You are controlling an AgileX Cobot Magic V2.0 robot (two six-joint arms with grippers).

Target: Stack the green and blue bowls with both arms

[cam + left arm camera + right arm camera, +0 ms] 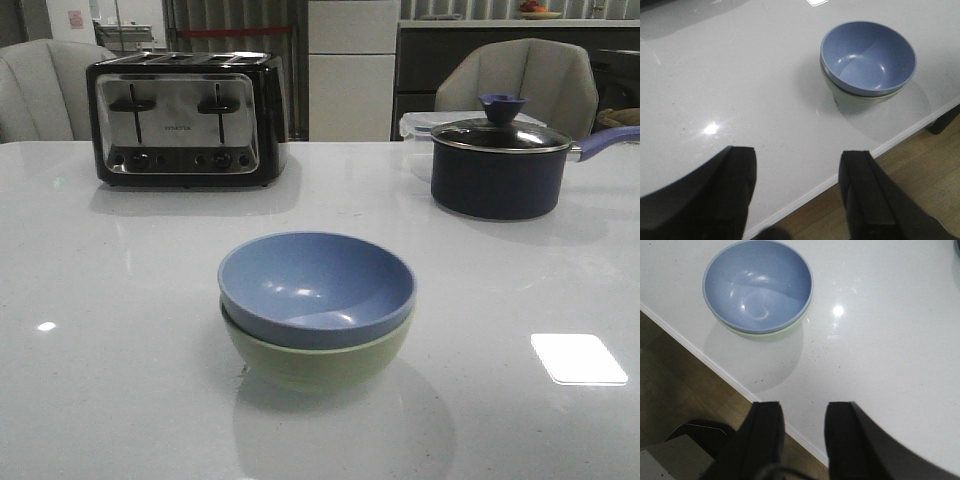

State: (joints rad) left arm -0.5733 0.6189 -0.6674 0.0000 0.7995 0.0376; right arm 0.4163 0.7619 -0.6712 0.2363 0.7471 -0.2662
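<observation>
The blue bowl [316,285] sits nested inside the green bowl [320,358] in the middle of the white table [120,300], near its front edge. The stack also shows in the left wrist view, blue bowl [867,57] over the green bowl's rim [860,96], and in the right wrist view, blue bowl [757,285] with a sliver of green bowl [785,331] beneath. My left gripper [797,165] is open and empty above the table's front edge, apart from the bowls. My right gripper [804,417] is open and empty, also back at the table edge. Neither arm shows in the front view.
A chrome and black toaster [185,120] stands at the back left. A dark navy lidded saucepan [497,160] stands at the back right, a clear container [420,128] behind it. Chairs stand beyond the table. Wooden floor [920,190] lies below the table's front edge.
</observation>
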